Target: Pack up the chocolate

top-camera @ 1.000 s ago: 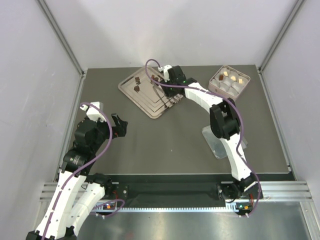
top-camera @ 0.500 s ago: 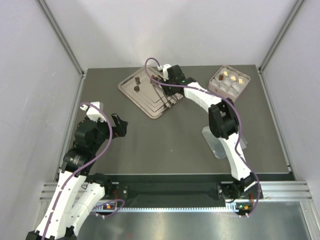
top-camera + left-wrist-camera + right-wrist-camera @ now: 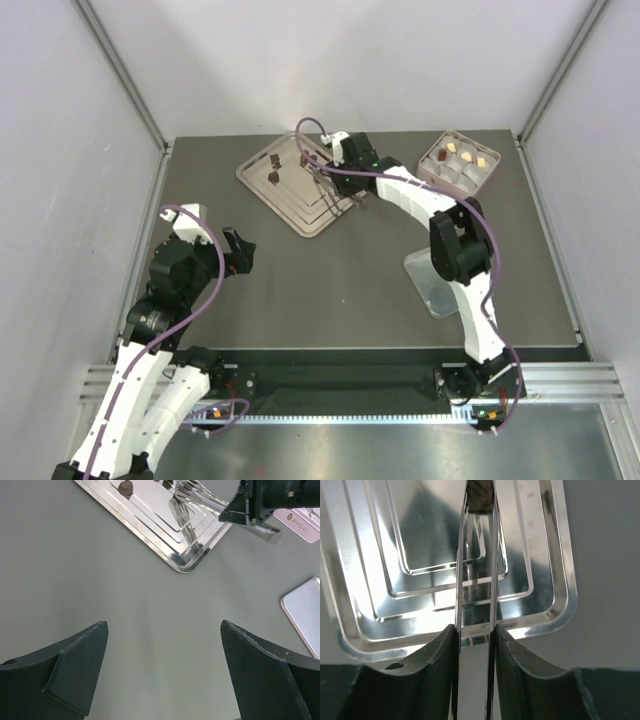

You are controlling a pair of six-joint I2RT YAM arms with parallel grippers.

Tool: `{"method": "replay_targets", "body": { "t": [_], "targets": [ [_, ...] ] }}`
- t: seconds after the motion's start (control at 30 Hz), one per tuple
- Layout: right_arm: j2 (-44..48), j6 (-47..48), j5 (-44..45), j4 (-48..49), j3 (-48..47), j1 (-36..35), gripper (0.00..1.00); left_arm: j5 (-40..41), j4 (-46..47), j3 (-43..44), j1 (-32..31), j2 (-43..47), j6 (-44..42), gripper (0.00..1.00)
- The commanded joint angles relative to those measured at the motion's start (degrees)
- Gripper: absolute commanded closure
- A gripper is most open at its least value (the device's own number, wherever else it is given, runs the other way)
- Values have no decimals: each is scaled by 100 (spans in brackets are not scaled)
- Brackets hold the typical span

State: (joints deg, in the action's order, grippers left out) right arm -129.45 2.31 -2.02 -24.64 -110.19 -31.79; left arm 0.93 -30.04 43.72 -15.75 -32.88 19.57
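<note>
Right wrist view looks straight down a pair of metal tongs [image 3: 476, 605], which the right gripper [image 3: 475, 632] clenches from both sides, its dark fingers [image 3: 437, 655] pressed against the two blades. At the top edge of that frame the tong tips pinch a dark piece of chocolate [image 3: 480, 491] above the stepped silver tray [image 3: 540, 605]. Only the lower part of the piece shows, so how fully it is seated between the tips cannot be told.

The step in hand looks like lifting this piece off the tray for the pink box [image 3: 492, 170] at the upper right of the top view, where pale pieces [image 3: 465, 157] already sit in cups. To do it well, the squeeze should stay steady and light: too little and the piece slips out, too much and the thin blades may twist and flick it away. A straight lift before any sideways travel would clear the tray's raised rim.

The tongs' long axis runs bottom to top in the wrist frame, tips pointing up the frame. The piece is cube-like and shows no clear long axis.

Another dark piece [image 3: 126, 486] lies on the tray at the top of the left wrist view. The left gripper [image 3: 163, 625] hangs released over bare table [image 3: 100, 570], jaws wide, holding nothing.
</note>
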Motion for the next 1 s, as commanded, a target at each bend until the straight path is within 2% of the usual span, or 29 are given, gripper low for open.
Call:
{"method": "replay_targets", "body": {
  "t": [0.0, 0.4, 0.6, 0.73, 0.97],
  "targets": [
    [841, -142, -44, 136, 173, -108, 66, 39, 271, 40, 28, 45, -24, 1],
    [1808, -626, -141, -164, 1043, 182, 67, 21, 271, 31, 28, 80, -6, 1],
    [2494, -758, -123, -172, 1667, 989, 67, -31, 288, 22, 28, 72, -6, 1],
    [3073, -951, 44, -181, 2132, 1770, 67, -67, 297, 22, 28, 54, -6, 1],
    [3251, -1197, 597, -304, 2362, 2695, 67, -67, 297, 22, 28, 45, -6, 1]
  ]
}}
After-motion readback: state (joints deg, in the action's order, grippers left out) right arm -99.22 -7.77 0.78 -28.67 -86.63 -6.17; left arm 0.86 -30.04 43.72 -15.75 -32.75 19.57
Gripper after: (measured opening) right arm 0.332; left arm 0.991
